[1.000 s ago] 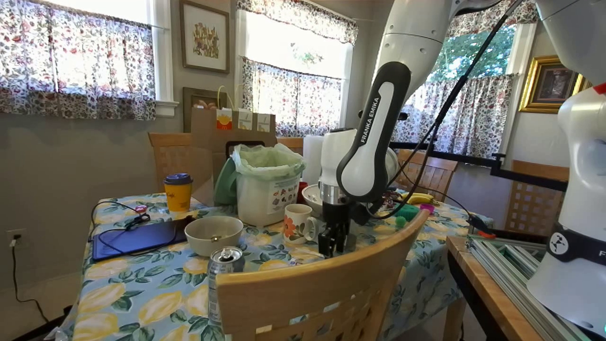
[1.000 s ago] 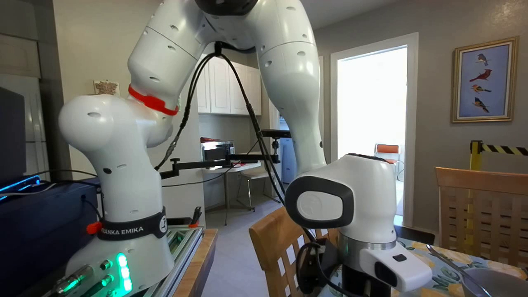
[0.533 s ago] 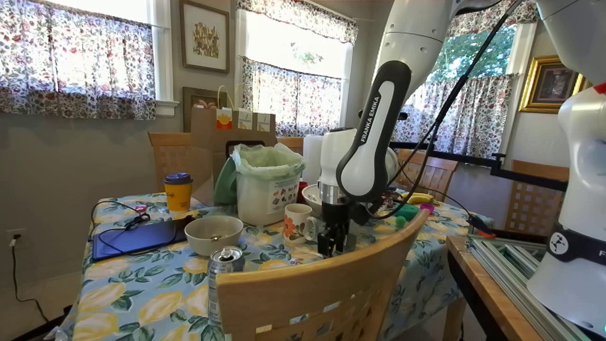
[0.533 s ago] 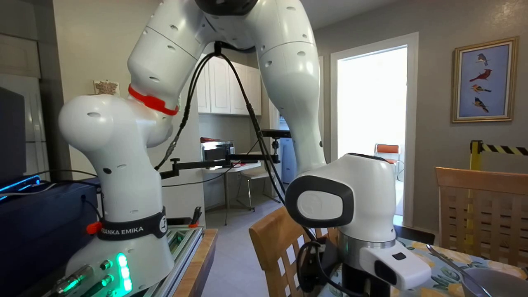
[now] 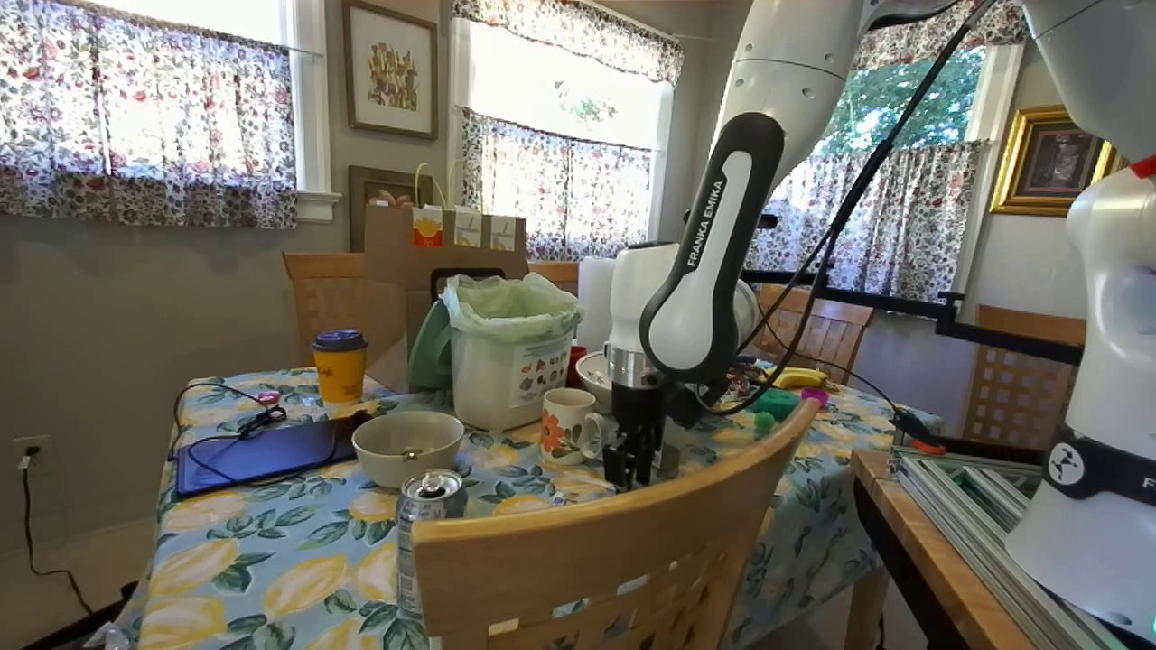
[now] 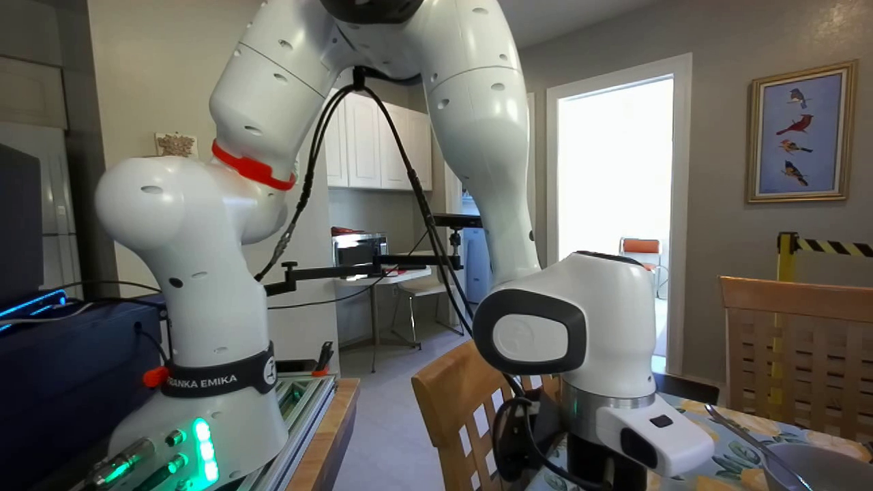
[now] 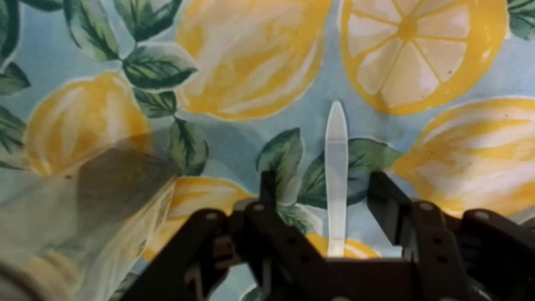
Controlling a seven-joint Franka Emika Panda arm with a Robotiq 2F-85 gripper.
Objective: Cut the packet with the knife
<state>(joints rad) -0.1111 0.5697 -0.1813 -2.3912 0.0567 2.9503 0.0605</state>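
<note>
A white plastic knife (image 7: 337, 167) lies flat on the lemon-print tablecloth in the wrist view, its tapered end pointing away from the gripper. My gripper (image 7: 322, 184) stands over it, open, with a finger on either side and gaps between the knife and both fingers. The knife's near end is hidden behind the gripper body. In an exterior view the gripper (image 5: 629, 474) points straight down, low over the table beside the flowered mug. The packet cannot be made out for certain in any view.
A flowered mug (image 5: 558, 429) stands close to the gripper. A see-through object (image 7: 121, 184) is at the lower left of the wrist view. A cream bowl (image 5: 406, 451), a can (image 5: 424, 542) and a lined bin (image 5: 506, 370) stand further off. A wooden chair back (image 5: 623, 546) rises in front.
The gripper has shifted very slightly to the left in an exterior view, with the arm moving a little along with it. The objects on the table have not moved.
</note>
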